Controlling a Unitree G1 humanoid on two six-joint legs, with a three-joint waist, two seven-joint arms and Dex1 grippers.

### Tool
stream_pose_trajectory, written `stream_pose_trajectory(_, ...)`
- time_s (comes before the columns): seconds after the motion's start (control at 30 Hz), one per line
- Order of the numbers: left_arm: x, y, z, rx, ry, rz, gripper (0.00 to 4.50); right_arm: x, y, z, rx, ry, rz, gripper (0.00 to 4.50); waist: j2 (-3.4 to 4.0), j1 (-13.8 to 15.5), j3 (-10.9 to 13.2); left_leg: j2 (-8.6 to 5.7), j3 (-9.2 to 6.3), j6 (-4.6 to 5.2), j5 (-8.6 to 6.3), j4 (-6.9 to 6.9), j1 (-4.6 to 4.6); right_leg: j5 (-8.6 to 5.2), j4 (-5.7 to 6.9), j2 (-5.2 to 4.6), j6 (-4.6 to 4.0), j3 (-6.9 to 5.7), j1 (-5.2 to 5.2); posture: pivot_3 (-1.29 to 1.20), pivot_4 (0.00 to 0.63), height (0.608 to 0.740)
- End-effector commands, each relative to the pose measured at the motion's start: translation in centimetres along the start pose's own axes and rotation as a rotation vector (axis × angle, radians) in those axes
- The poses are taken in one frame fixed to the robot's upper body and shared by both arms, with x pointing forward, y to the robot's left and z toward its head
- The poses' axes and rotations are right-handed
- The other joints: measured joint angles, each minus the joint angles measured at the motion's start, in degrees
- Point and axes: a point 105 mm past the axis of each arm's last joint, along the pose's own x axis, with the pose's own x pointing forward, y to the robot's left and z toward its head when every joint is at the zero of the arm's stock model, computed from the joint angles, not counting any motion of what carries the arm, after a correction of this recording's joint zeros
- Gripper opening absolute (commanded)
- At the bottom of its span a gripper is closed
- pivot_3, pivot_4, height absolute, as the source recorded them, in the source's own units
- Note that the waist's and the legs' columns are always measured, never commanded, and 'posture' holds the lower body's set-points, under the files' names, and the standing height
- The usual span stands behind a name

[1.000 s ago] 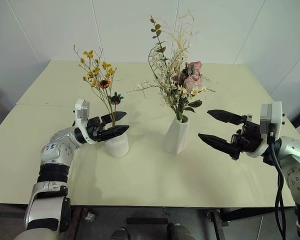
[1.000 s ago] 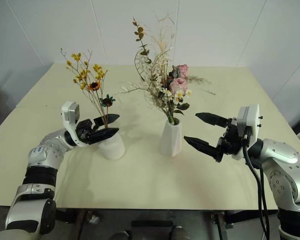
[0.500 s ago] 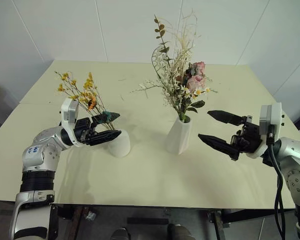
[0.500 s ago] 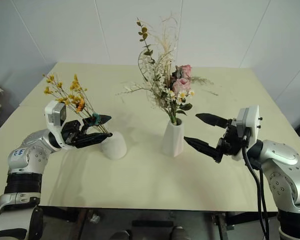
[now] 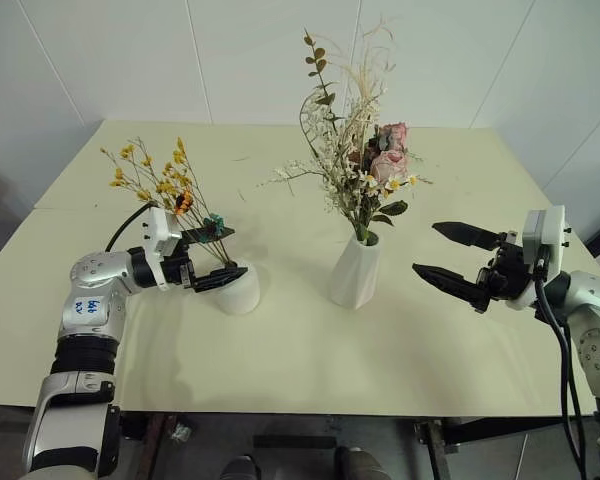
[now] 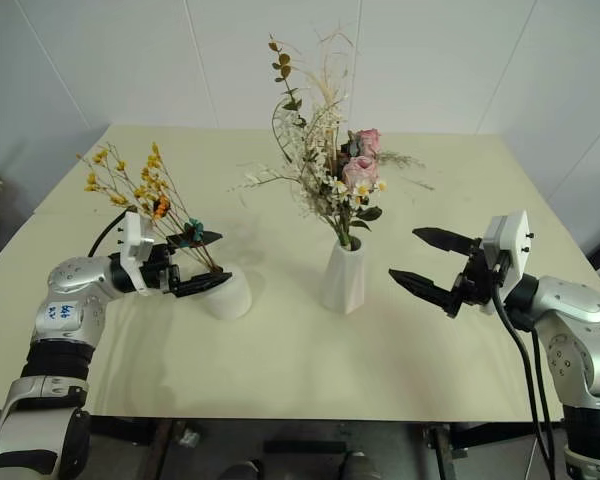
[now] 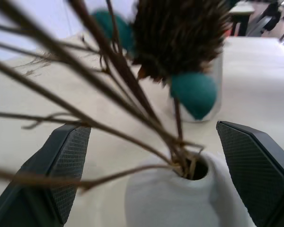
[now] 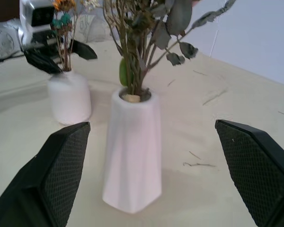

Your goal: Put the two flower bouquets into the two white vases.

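Bouquets, two, both seated in white vases on the pale table (image 5: 460, 370)
- Large bunch (image 5: 360, 150), pink roses, white sprays and grasses: upright, stems down in the tall faceted vase (image 5: 356, 273), near table centre
- Small yellow-orange sprig bunch (image 5: 165, 185): stems in the top hole of the short dome vase (image 5: 238, 290), leaning away towards the robot's left
- Left gripper (image 5: 215, 257): fingers spread, straddling the thin stems just above the dome vase, not pinching them
- Right gripper (image 5: 450, 255): fingers spread wide, empty, beside the tall vase and apart from it
- Step in hand, as judged: release after placing; both insertions look done
- Next move calls for drawing the left gripper clear without snagging the leaning sprigs or nudging the dome vase; tipping is the risk
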Motion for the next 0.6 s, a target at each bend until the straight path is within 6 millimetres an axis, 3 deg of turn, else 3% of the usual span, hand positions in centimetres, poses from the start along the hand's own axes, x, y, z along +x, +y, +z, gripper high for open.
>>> stream_pose_trajectory(0.03,-0.6,-0.7,1.4,0.007,-0.045,-0.043,4.49,-0.7,-0.3,1.2,-0.061,-0.008,0.004,4.5,0.01,0.0,0.0,0.0,0.0,0.0,0.0,0.0,0.01,0.0,0.02,0.0,0.0,0.0,0.0,0.0,0.15,0.74)
stream_pose_trajectory(0.23,-1.0,-1.2,2.1,0.053,-0.016,-0.068,4.49,-0.7,-0.6,1.3,-0.077,-0.006,0.011,4.5,0.01,0.0,0.0,0.0,0.0,-0.01,0.0,0.08,0.01,0.0,0.11,0.0,0.0,0.0,0.0,0.0,0.15,0.74)
stream_pose_trajectory(0.6,-3.9,-1.7,-0.1,0.08,0.184,-0.075,4.49,-1.4,-1.3,1.4,-0.088,0.025,0.025,4.5,0.05,0.0,0.0,0.0,0.01,-0.01,0.0,0.04,0.05,-0.03,0.13,0.0,-0.06,0.0,0.0,0.0,0.15,0.74)
